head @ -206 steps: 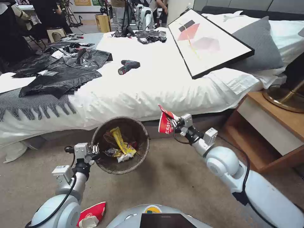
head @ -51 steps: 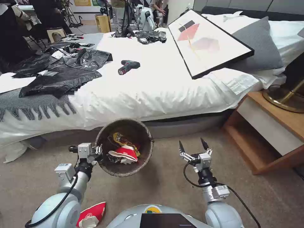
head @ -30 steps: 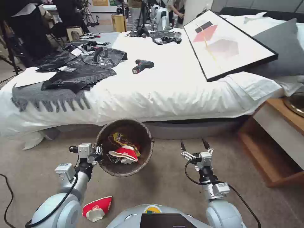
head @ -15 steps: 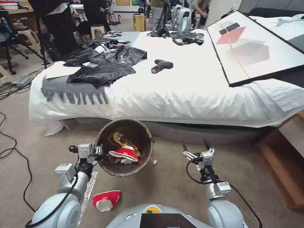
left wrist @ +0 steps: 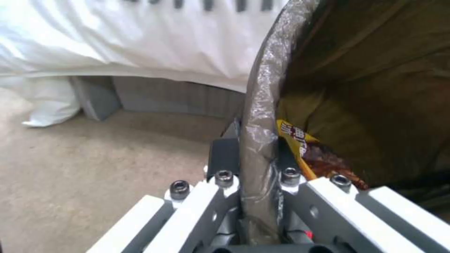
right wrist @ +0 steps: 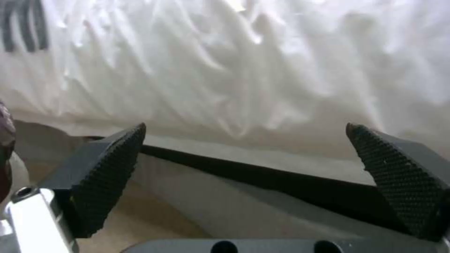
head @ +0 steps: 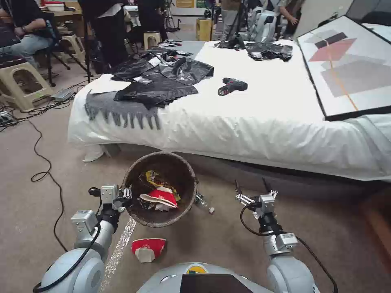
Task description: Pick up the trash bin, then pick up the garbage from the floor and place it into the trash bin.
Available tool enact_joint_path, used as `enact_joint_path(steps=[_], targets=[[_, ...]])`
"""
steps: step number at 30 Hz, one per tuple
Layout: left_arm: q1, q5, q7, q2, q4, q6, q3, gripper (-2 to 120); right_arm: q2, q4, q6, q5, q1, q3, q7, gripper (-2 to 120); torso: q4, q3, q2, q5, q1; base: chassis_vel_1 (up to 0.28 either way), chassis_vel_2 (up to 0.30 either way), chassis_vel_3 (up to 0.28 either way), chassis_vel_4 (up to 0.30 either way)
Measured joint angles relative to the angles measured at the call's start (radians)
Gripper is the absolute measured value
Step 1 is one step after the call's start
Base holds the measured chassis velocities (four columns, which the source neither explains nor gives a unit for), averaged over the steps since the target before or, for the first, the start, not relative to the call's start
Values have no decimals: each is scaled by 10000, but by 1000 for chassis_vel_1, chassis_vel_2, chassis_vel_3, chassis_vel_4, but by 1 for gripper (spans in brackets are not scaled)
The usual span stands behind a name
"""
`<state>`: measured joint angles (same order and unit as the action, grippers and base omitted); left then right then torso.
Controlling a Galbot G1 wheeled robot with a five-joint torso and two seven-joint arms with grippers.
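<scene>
Left gripper (head: 124,194): I clamp the bin (head: 159,189) rim — carried for drop-ins.
Right gripper (head: 252,191): fingers spread, empty — ready.
Floor: cup (head: 147,248) outstanding.

Floor: beige carpet (head: 228,240), black cables (head: 45,162) trailing | Bed (head: 260,118): white sheet, ahead of the jaws | On bed: grey fringed throw (head: 118,110), framed picture (head: 350,69), cordless drill (head: 232,86) | Beyond: plastic stools (head: 20,83).

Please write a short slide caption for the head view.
Left tool holds the lined trash bin by its rim; right tool open, a crushed red cup on the carpet.
</scene>
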<state>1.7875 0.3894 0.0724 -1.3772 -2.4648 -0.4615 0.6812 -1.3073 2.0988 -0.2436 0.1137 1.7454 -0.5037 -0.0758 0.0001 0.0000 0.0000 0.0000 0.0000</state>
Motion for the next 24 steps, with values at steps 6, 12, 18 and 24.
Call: enact_joint_path(steps=[6,12,18,24], targets=[[7,0,0,3,5,11,-13,0,36,-72,35,44,-50,-30,-2,100,1,0,0,0,0,69,68,70,54],[18,-8,0,8,7,17,-18,0,104,-154,91,147,-118,-51,-2,100,0,0,0,0,0,58,65,69,51],[23,-30,2,12,7,103,-28,0,193,-264,199,354,-233,-83,3,100,0,0,-1,0,0,22,26,28,28],[29,-116,-7,15,31,242,-38,0,414,-499,359,666,-523,-187,67,100,-3,0,-1,1,0,0,0,0,0]])
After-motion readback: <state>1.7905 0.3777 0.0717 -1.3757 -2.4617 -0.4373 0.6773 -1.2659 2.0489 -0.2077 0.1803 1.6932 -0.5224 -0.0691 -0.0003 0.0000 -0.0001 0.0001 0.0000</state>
